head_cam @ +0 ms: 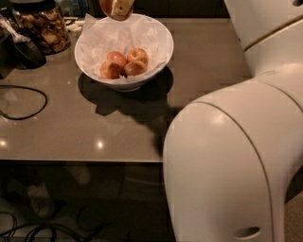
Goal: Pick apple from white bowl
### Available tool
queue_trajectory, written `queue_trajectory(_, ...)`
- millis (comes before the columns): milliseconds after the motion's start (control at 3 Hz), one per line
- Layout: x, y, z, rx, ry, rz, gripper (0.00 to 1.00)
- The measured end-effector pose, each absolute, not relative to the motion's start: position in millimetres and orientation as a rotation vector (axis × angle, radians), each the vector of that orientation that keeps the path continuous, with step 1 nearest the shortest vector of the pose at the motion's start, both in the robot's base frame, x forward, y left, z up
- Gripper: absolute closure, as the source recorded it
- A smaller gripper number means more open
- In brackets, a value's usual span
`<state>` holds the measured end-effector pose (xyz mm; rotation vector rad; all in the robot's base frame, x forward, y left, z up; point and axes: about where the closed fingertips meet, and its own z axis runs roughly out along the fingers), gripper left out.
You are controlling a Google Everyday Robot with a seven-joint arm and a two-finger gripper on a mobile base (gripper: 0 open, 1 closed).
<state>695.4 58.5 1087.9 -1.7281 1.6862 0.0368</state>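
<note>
Hand at top edge of view, clenched on apple. Apple is up in the air, above far rim of white bowl. 4 other apples lie in bowl on the paper. Lift looks nearly done. Do it well: firm grip, straight up, no swing twd jar. A slip would drop it into bowl or onto surface.

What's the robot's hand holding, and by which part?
The gripper, at the top edge above the white bowl, grips the apple around its body.
</note>
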Motion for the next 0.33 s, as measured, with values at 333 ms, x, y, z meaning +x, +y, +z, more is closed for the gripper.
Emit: queue_trajectory(333,695.4,58.5,1087.9,-1.728,1.686,0.037,1.0)
